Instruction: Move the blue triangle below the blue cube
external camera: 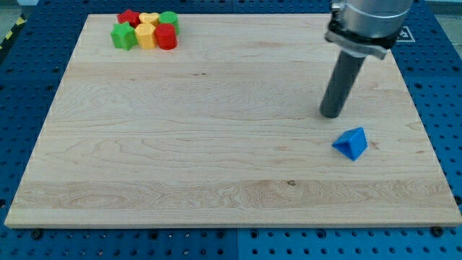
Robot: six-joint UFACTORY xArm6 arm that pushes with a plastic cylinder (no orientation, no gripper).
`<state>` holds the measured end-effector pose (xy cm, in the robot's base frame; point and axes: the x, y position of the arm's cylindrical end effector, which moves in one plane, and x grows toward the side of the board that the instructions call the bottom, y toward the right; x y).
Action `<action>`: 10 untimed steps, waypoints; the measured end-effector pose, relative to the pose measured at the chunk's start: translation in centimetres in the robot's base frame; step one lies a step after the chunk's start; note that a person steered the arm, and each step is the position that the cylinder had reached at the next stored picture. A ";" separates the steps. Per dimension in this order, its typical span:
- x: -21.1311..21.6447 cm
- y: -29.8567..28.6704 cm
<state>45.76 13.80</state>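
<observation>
The blue triangle (351, 142) lies on the wooden board (180, 130) at the view's right, a little below the middle. My tip (331, 114) stands on the board just above and left of it, a small gap apart. The blue cube does not show: the arm's body covers the board's top right corner where it was.
A tight cluster sits at the board's top left: a red block (129, 16), a yellow heart (149, 19), a green block (169, 19), a green star (123, 35), a yellow block (146, 35) and a red block (167, 37). A fiducial marker (401, 33) is partly hidden beyond the top right corner.
</observation>
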 end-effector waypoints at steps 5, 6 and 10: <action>13.4 3.1; 16.1 1.6; -24.4 5.6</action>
